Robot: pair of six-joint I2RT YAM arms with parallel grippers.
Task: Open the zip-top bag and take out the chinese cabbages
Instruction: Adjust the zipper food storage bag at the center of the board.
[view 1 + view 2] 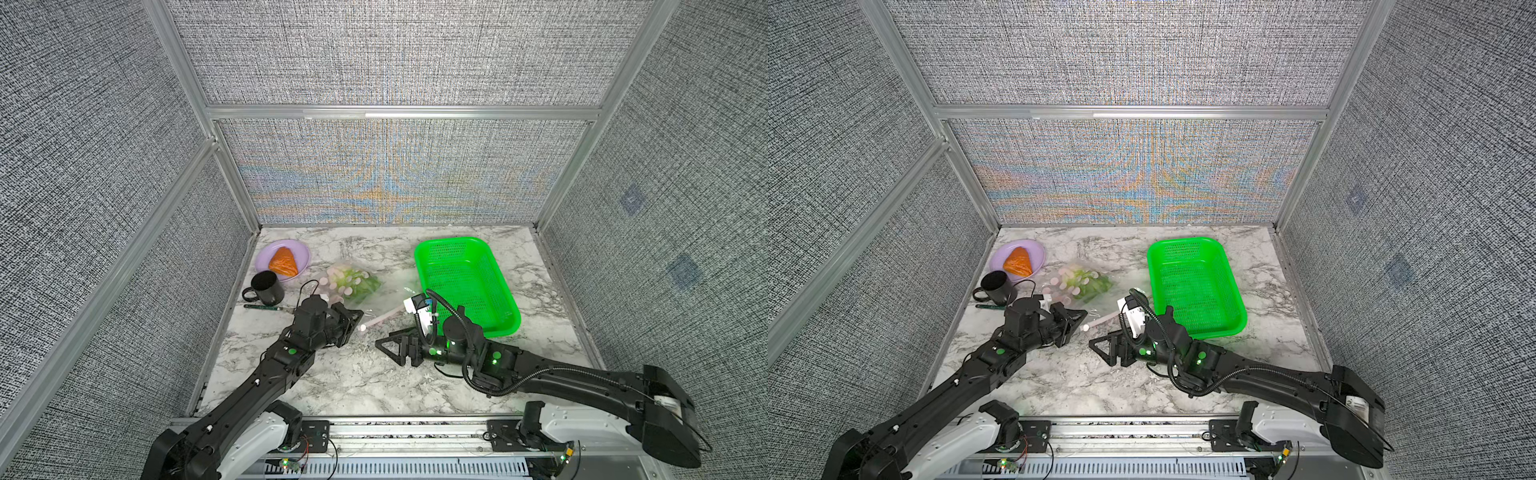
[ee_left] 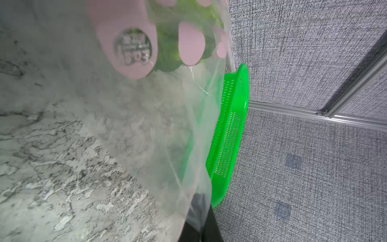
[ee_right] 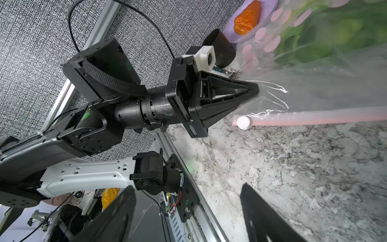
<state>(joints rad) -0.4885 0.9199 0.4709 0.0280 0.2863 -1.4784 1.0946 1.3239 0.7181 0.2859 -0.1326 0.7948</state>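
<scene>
Right gripper (image 1: pixel 392 349): your jaws stand apart with nothing between them. It hovers high over the table (image 1: pixel 332 382), just short of the bag's zip edge, probably lined up to go for the slider.
Left gripper (image 3: pixel 254 89): pinched together on the bag's corner beside the zip end, with the plastic puckering at the tips. You hold there, I judge, to anchor the bag while the other arm pulls.
Zip-top bag (image 1: pixel 388 297): lies on the table between the two arms, its zip edge turned toward you.
Zip strip (image 3: pixel 314 117): one flat pink band, with the white slider (image 3: pixel 243 122) at the end next to the left gripper. You cannot tell whether the seal is parted.
Chinese cabbages (image 1: pixel 359 284): one leafy head inside the bag, at the far end from the zip.
Green basket (image 1: pixel 453 240): just beside the bag, a likely landing place.
Risk: if the pinched corner slips, the whole bag will likely drag along with the slider.
</scene>
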